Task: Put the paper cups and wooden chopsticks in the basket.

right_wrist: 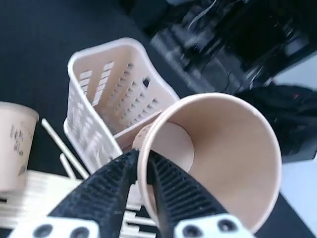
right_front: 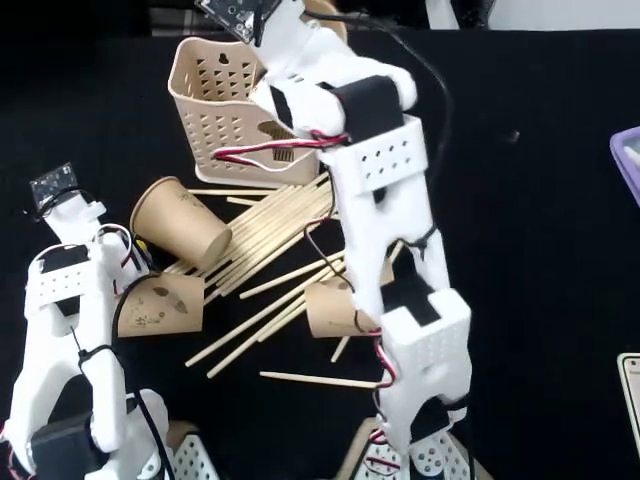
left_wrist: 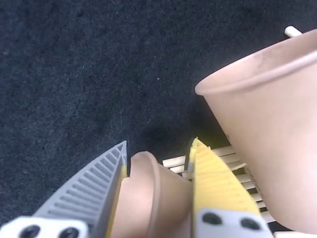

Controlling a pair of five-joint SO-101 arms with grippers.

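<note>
While R gripper (right_wrist: pixel 142 161) is pinching paper cup (right_wrist: pixel 223 163) at rim by basket (right_front: pixel 215 110), upper centre, L gripper (left_wrist: pixel 158 163) is half open around second cup (right_front: pixel 165 305), lower left.

The table (right_front: pixel 530 250) is covered by a black cloth with a fine, felt-like weave. At its right edge a purple tray (right_front: pixel 626 160) is cut off by the frame, and a pale flat object (right_front: pixel 631 400) is seen lower down. Beyond the far edge a white strip of wall (right_front: pixel 565 12) is shown, and dark cables and equipment (right_wrist: pixel 223 29) are piled behind.
</note>
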